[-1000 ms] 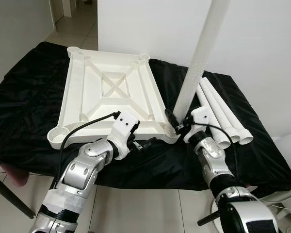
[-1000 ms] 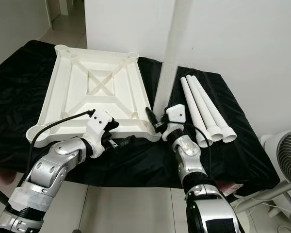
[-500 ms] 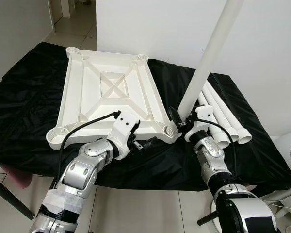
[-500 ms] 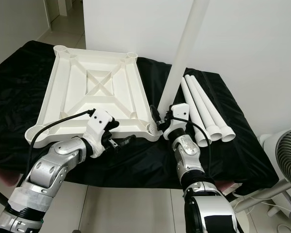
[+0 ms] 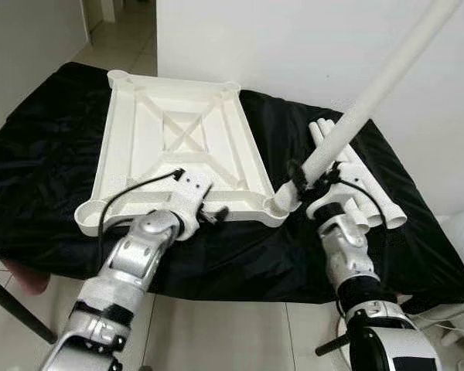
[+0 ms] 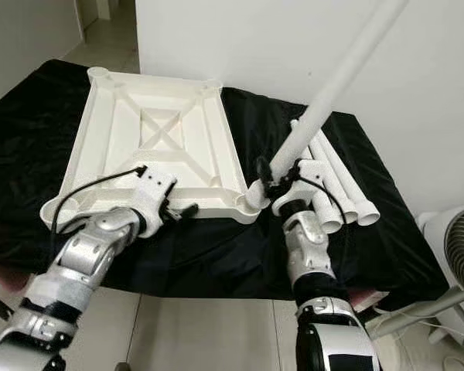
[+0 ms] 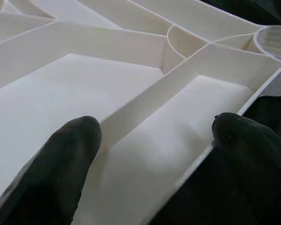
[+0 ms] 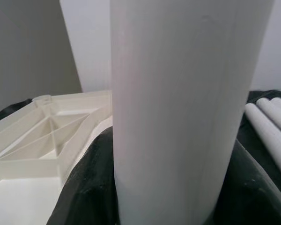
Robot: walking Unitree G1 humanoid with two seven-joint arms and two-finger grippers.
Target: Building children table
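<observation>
Since a second ago, the table leg [image 5: 371, 97] I'm holding has tipped from nearly upright to a strong lean toward two o'clock, its lower end at the near right corner socket [image 5: 282, 204] of the upturned tabletop [image 5: 178, 147]. My right gripper [image 5: 305, 182] is clenched around the leg just above that socket; the right wrist view shows the white tube close between the fingers. My left gripper [image 5: 213, 215] sits at the tabletop's near edge at six o'clock, fingers [image 7: 75, 140] spread apart, one over the inner panel and one past the rim, bracing rather than gripping as far as I can tell.

By my reckoning the job is barely begun. No leg stands seated in any of the four corner sockets, and I cannot tell whether this one has entered its socket at all, given the tilt. Three spare legs [image 5: 356, 182] lie side by side on the black cloth [image 5: 39, 154] at three o'clock of the tabletop. I judge this leg needs straightening and pressing home, then the other three follow.
</observation>
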